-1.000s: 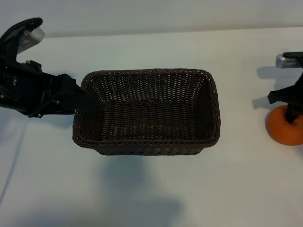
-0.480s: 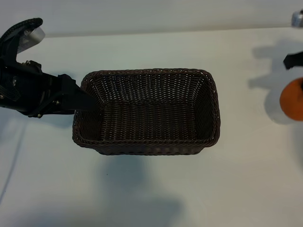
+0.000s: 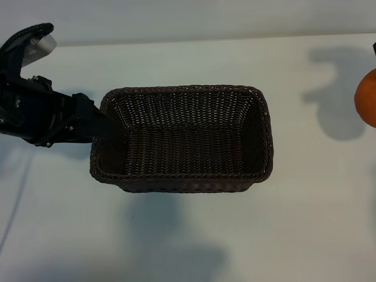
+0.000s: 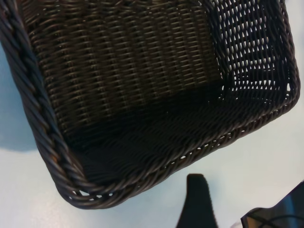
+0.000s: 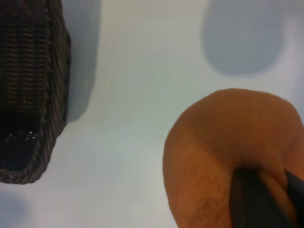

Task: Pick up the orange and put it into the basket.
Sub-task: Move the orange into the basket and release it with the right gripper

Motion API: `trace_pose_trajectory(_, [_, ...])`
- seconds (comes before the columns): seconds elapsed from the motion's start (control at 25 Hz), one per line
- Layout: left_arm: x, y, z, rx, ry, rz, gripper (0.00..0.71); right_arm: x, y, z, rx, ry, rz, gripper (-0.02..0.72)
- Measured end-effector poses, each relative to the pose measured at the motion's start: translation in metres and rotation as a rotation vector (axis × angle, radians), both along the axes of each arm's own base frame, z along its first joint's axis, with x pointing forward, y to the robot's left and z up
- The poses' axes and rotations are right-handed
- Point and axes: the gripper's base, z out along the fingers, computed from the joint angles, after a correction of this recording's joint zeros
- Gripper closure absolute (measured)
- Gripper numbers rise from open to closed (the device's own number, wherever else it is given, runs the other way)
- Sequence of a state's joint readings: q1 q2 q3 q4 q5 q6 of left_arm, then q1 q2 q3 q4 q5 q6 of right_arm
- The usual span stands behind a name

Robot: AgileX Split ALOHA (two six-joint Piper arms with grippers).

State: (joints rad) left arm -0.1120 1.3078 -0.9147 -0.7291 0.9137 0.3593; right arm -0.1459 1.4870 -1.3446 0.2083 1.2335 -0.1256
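The orange point(image 3: 368, 97) hangs above the table at the far right edge of the exterior view, its shadow apart from it on the white surface. In the right wrist view the orange point(image 5: 223, 156) fills the near corner, with my right gripper point(image 5: 273, 190) shut on it and one dark finger point(image 5: 251, 202) pressed against its skin. The dark brown wicker basket point(image 3: 260, 100) stands mid-table with nothing in it. My left gripper point(image 3: 108, 126) is open at the basket's left end. One of its fingers point(image 4: 197, 204) sits just outside the rim point(image 4: 142, 173).
The white table point(image 3: 188, 235) has free room in front of the basket and between the basket and the orange. The left arm's black body point(image 3: 35, 111) lies left of the basket. The basket's end wall point(image 5: 52, 95) shows in the right wrist view.
The orange has left the table and risen with the right gripper, drifting toward the view's right edge; the gripper's body has gone out of the exterior view. The left arm and basket have not moved.
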Motion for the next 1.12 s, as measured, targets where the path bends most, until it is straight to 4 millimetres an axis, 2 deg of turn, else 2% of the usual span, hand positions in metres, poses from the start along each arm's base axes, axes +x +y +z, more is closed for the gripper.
trace_pose_trajectory(0.36, [-0.001,0.000,0.000,-0.001,0.010,-0.008,0.140,0.003,0.017,0.004,0.118,-0.038,0.063,0.610])
trace_pose_trajectory(0.76, [-0.001,-0.001,0.001,-0.017,0.012,-0.004,0.140,-0.005,0.094,0.004,0.141,-0.026,0.329,0.610])
trace_pose_trajectory(1.12, [-0.001,-0.002,0.001,-0.023,0.014,-0.003,0.140,-0.017,0.136,0.005,0.147,-0.033,0.465,0.611])
